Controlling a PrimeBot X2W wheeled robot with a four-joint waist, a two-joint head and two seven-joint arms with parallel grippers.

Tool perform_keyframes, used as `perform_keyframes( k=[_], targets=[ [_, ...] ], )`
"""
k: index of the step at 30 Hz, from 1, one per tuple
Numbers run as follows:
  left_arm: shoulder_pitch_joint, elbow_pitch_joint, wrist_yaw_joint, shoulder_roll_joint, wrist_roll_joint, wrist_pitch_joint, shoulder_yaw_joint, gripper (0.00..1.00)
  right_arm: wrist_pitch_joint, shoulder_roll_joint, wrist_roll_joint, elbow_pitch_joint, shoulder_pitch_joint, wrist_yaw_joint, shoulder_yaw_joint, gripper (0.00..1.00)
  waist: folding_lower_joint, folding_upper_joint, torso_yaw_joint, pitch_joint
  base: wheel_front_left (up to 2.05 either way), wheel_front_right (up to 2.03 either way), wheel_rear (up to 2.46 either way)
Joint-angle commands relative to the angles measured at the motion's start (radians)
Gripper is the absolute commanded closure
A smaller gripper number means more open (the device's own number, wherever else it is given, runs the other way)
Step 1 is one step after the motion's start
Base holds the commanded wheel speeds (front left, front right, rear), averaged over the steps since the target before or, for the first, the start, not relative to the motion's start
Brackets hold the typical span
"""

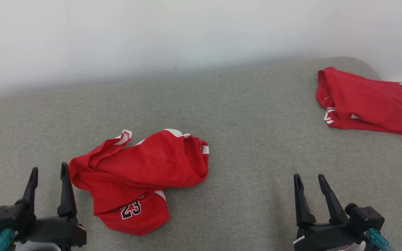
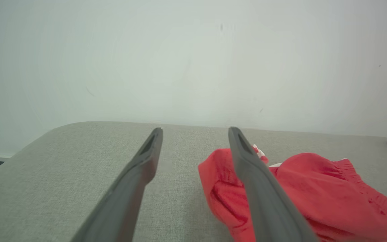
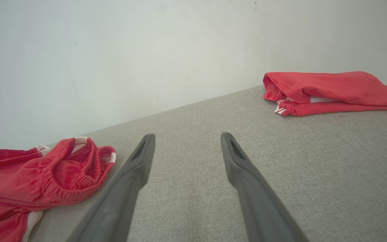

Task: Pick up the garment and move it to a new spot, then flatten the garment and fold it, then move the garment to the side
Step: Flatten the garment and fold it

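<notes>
The left gripper (image 1: 49, 168) and the right gripper (image 1: 309, 176) are both held low, each with its two long dark fingers parted, a clear gap between the tips, pointing straight ahead from the wrist.

Your head view looks forward and down from high above the grey padded surface (image 1: 250, 115), with the white wall (image 1: 152, 35) across its top. Your left wrist view sits low and close over the surface and faces the wall along the left gripper (image 2: 196, 129). Your right wrist view sits equally low behind the right gripper (image 3: 187, 135) and faces the wall between the two garments. All three views share the crumpled red garment (image 1: 141, 174). Only the head view shows the whole folded red garment (image 1: 365, 101).
</notes>
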Motion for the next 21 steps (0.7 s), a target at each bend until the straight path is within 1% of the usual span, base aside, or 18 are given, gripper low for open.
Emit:
perform_keyframes(
  k=[1,6,12,17,21],
  targets=[
    [0.031,-0.026,-0.002,-0.008,0.012,-0.003,0.007,0.0,-0.004,0.002,0.007,0.001,0.015,-0.003,-0.002,0.0,0.0001,0.0,0.023,-0.02,0.0,0.0,0.0],
    [0.1,-0.122,-0.007,-0.022,0.049,-0.003,0.024,0.0,-0.004,0.002,0.007,0.001,0.031,-0.003,-0.011,0.0,0.0001,0.0,0.05,-0.038,0.0,0.0,0.0],
    [0.181,-0.204,-0.013,-0.032,0.071,-0.003,0.031,0.0,-0.004,0.002,0.007,0.002,0.042,-0.003,-0.012,0.0,0.0001,0.0,0.07,-0.055,0.0,0.0,0.0],
    [0.273,-0.257,-0.017,-0.028,0.125,-0.003,-0.009,0.0,-0.004,0.002,0.007,0.003,0.049,-0.003,-0.004,0.0,0.0001,0.0,0.084,-0.063,0.0,0.0,0.0],
    [0.317,-0.248,-0.016,-0.036,0.126,-0.003,-0.041,0.0,-0.004,0.002,0.009,0.009,0.051,-0.003,-0.004,0.0,0.0001,0.0,0.094,-0.063,0.0,0.0,0.0]
  ],
)
